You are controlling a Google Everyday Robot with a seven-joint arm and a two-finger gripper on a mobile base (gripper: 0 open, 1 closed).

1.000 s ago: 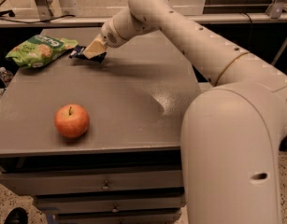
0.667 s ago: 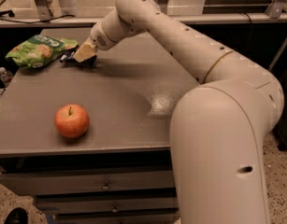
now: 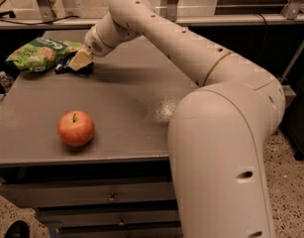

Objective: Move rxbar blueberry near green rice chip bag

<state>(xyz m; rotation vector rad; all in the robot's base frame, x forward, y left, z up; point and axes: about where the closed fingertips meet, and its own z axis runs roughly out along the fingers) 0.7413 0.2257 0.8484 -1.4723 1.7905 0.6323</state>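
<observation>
The green rice chip bag (image 3: 40,53) lies crinkled at the far left of the grey table (image 3: 126,113). The rxbar blueberry (image 3: 65,64) is a dark navy bar lying right beside the bag's right end, partly hidden by my gripper (image 3: 80,61). The gripper's pale fingers sit on the bar, low at the table surface. The arm reaches in from the right across the table's back.
A red-orange apple (image 3: 76,128) stands near the table's front left. Drawers (image 3: 112,197) run below the front edge. A water bottle (image 3: 6,81) sits off the table's left side. Metal frame legs (image 3: 45,1) stand behind.
The gripper has moved left with the dark bar, from just right of the green bag to up against it. The apple and bag have not moved.
</observation>
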